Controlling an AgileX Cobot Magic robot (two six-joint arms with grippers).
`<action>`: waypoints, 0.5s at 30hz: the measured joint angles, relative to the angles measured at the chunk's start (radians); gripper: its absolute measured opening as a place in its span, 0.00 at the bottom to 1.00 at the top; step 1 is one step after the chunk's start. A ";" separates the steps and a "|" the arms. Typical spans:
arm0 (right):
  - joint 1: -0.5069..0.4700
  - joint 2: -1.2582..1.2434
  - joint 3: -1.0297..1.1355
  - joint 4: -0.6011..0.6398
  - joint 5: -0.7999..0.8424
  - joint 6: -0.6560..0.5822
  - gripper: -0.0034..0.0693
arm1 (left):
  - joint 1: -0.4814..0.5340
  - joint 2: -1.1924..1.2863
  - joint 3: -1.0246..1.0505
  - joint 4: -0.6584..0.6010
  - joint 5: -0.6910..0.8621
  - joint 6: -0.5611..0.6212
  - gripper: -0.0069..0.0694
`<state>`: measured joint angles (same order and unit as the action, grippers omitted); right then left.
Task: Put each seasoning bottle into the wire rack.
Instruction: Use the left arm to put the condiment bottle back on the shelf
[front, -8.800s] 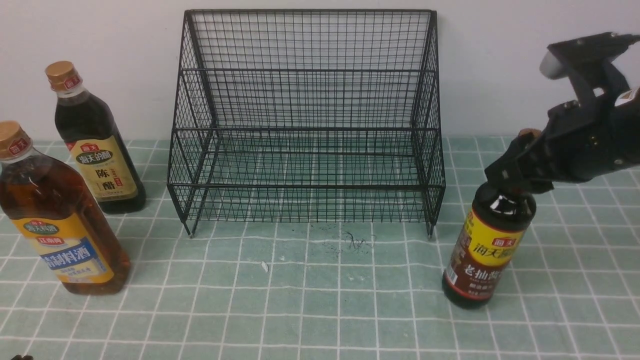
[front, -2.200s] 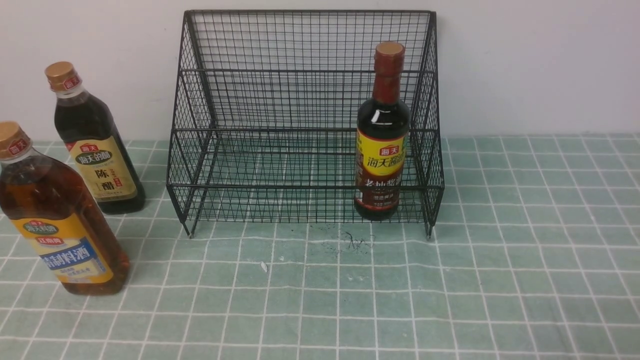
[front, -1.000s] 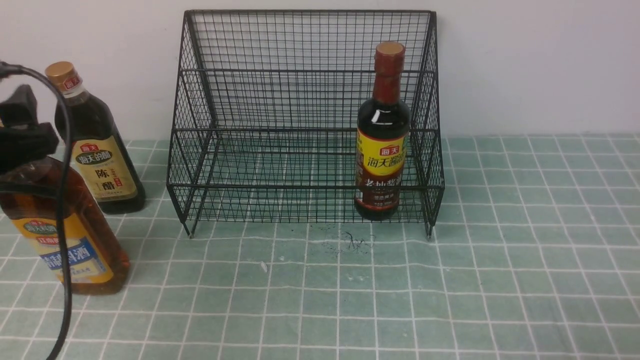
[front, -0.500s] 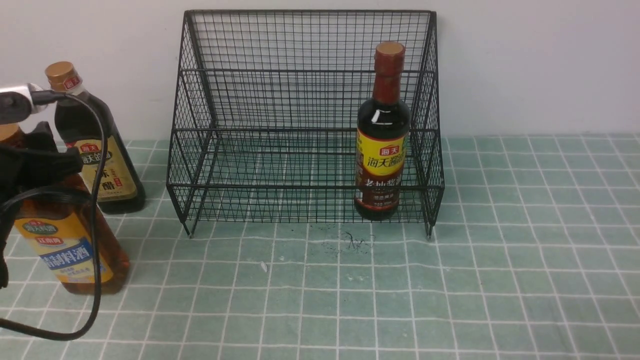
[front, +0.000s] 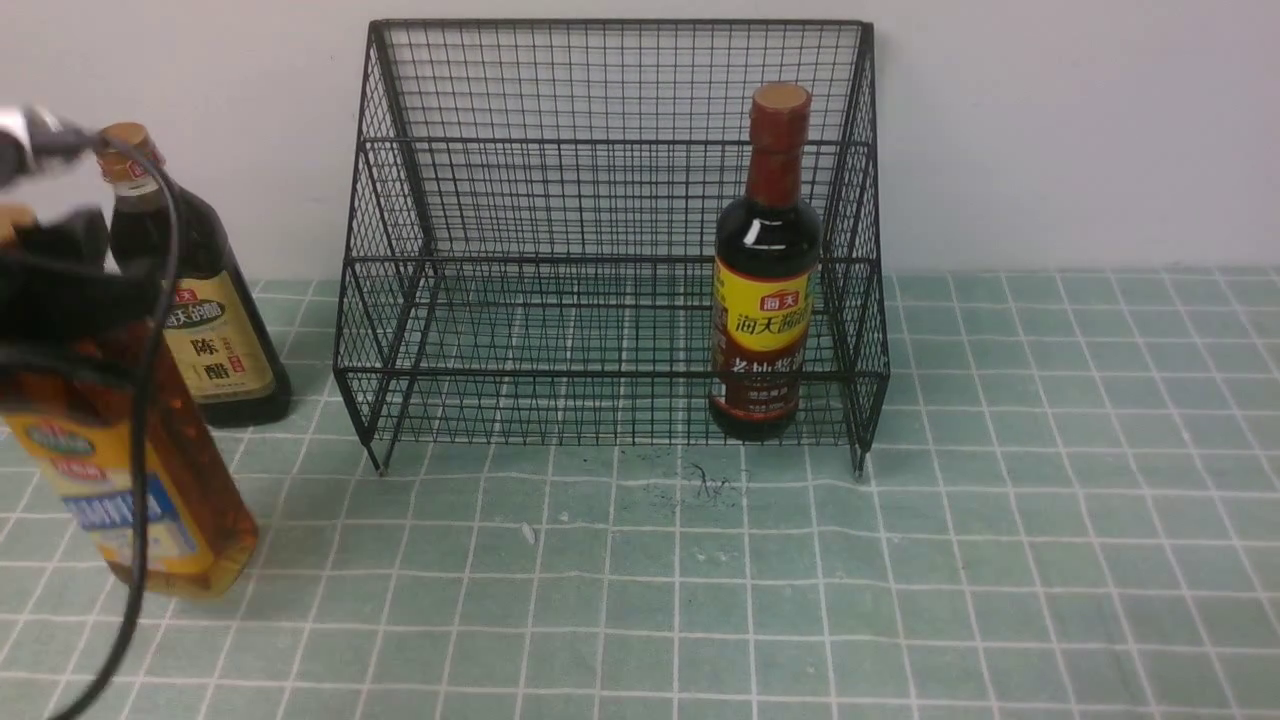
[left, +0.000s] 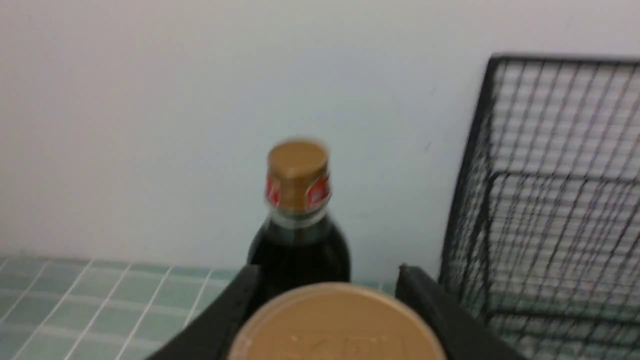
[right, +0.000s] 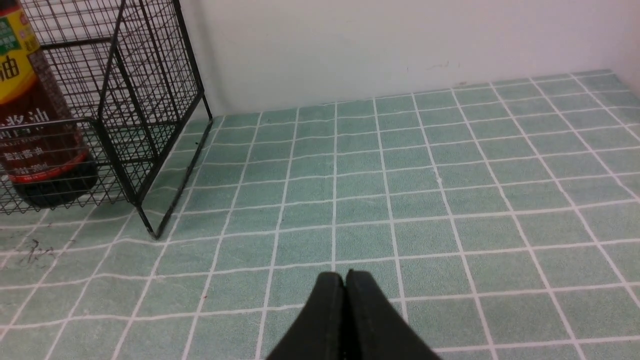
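Observation:
The amber seasoning bottle (front: 150, 480) with the yellow-blue label leans at the front left, blurred. My left gripper (front: 60, 290) is shut on its neck; in the left wrist view its tan cap (left: 340, 325) sits between the two black fingers (left: 235, 305). Behind it stands the dark bottle (front: 205, 330) with the beige label and tan cap (left: 298, 170). The slim-necked dark bottle (front: 765, 300) stands on the lower tier of the wire rack (front: 620, 372), at its right end. My right gripper (right: 345, 274) is shut and empty, low over the cloth, right of the rack.
A green checked cloth (front: 1050, 500) covers the table up to a white wall (front: 1050, 130), against which the rack stands. A black cable (front: 145, 400) from the left arm hangs in front of the amber bottle. Small dark scuffs (front: 710, 485) mark the cloth before the rack.
My left gripper has closed on the amber bottle's neck. The bottle has tilted and shifted slightly, with arm and cable rising. The rack and the bottle with the beige label have stayed put; my right arm has set the slim-necked dark bottle on the rack and moved away.

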<state>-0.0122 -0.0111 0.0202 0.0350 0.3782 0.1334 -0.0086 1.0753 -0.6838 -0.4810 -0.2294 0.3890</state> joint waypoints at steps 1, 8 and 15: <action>0.000 0.000 0.000 0.000 0.000 0.000 0.03 | -0.001 -0.014 -0.039 0.002 0.028 0.000 0.49; 0.000 0.000 0.000 0.000 0.000 -0.001 0.03 | -0.001 -0.019 -0.249 0.013 0.097 -0.046 0.49; 0.000 0.000 0.000 0.000 0.000 -0.001 0.03 | -0.049 0.105 -0.402 0.009 0.117 -0.166 0.49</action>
<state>-0.0122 -0.0111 0.0202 0.0350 0.3782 0.1323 -0.0576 1.1806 -1.0858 -0.4718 -0.1123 0.2231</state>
